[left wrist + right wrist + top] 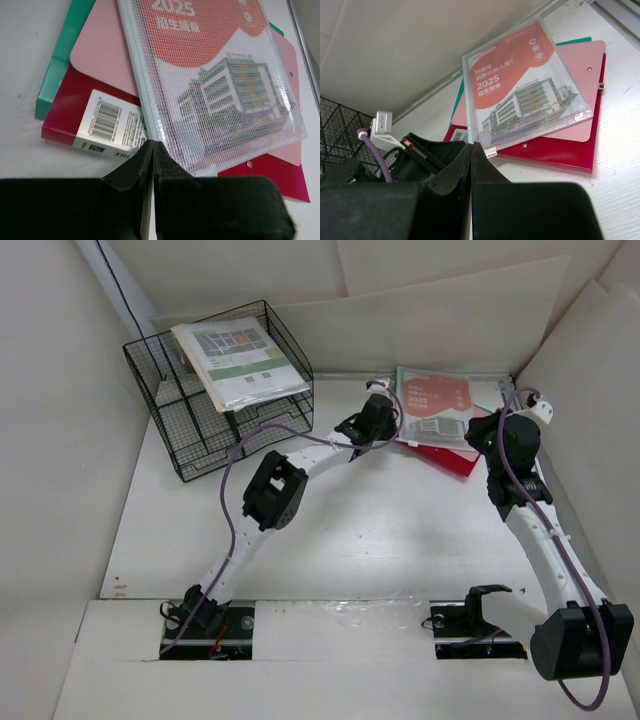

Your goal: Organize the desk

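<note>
While the desk (pixel 380 540) itself, the broad white top running from the arm bases out to the far metal rail (pixel 620 15), is rigid and going nowhere, the real handling question sits on its far-right part. That is where a small stack of stationery lies, close to the rail.

On top is a clear mesh pouch (pixel 225 75) with a printed sheet inside. It looks light, floppy and slick, likely to sag from one corner and to slide off what is under it. Beneath it are a pink folder (pixel 100 60), a red folder (pixel 65 115) with a barcode label (pixel 107 125), and a green folder (pixel 60 60) peeking out on the left. All three are thin, stiffer, and flat on the surface, so hard to get a finger under. The pouch's near corner, which overhangs the folders, looks like the best place to pinch.

And that is exactly where the left gripper (pixel 152 146) is, fingers pressed together right at that corner. Whether any plastic is caught between them cannot be told. The right gripper (pixel 472 146) hangs just right of the stack, fingers together on nothing. Over at far left stands a wire basket (pixel 200 440) with papers (pixel 240 360) on top, a likely destination.
</note>
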`<move>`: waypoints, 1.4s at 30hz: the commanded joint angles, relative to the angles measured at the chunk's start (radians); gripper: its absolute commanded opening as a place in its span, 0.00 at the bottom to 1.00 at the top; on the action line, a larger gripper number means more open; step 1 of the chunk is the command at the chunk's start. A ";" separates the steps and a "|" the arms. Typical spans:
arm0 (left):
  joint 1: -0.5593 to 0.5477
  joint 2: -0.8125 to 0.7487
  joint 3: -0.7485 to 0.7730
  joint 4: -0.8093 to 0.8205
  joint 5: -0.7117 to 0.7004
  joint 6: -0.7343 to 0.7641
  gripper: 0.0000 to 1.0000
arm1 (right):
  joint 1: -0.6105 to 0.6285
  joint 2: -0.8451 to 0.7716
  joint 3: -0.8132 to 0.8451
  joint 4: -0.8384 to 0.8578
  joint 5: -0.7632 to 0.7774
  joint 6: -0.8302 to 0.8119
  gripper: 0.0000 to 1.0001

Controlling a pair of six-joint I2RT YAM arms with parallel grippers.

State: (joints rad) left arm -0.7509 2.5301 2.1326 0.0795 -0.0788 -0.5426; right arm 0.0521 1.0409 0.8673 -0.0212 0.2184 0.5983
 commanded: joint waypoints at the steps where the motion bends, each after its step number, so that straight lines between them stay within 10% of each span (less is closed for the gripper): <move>1: 0.002 -0.135 -0.086 0.017 -0.006 0.004 0.00 | 0.002 0.010 -0.010 0.035 -0.011 -0.014 0.00; 10: 0.002 -0.235 -0.274 0.086 0.043 -0.037 0.00 | 0.002 0.050 -0.019 0.044 -0.013 0.005 0.01; 15: 0.002 -0.212 -0.258 0.086 0.105 -0.085 0.31 | 0.011 0.048 -0.019 0.044 -0.013 0.005 0.13; 42: 0.002 -0.122 -0.138 0.077 0.102 -0.183 0.36 | 0.011 0.010 -0.028 0.053 -0.031 -0.014 0.21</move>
State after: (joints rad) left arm -0.7509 2.4729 2.0319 0.1242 0.0483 -0.7193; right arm 0.0540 1.0721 0.8356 -0.0147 0.1970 0.5980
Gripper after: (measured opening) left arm 0.359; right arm 0.211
